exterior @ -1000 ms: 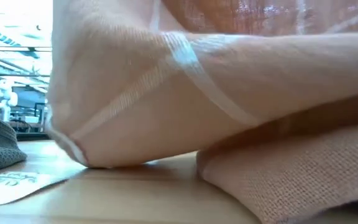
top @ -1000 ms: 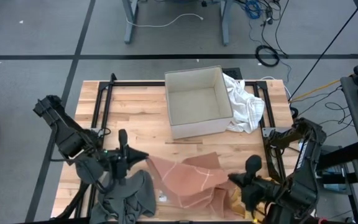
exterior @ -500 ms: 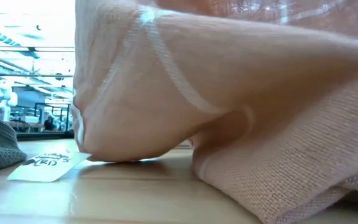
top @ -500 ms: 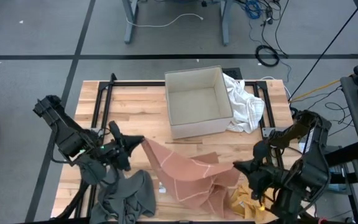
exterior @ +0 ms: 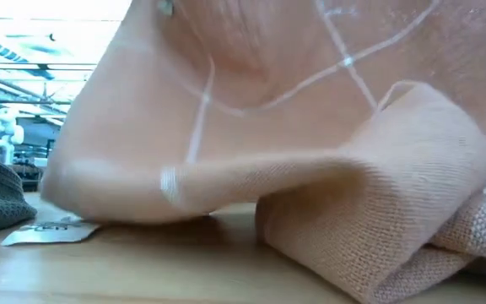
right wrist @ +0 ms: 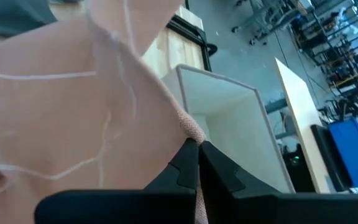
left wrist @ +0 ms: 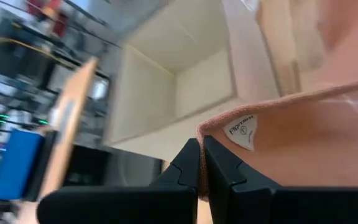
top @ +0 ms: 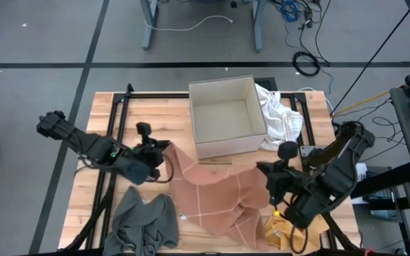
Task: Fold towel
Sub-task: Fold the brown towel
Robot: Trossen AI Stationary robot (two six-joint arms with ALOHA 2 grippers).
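Both pincers clamped shut on pink towel (top: 216, 195) corners: left pincer (top: 164, 149) and right pincer (top: 265, 171) have swung from the tabletop's (top: 155, 114) near edge up toward the cardboard box (top: 226, 117). Towel now stretches flatter mid-tabletop, near part still bunched. Spread looks nearly done; fold comes next.

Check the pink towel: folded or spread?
Neither: the pink towel with white grid lines is held up, partly spread and rumpled. The left gripper and right gripper each pinch a corner; its near edge bunches on the wooden table.
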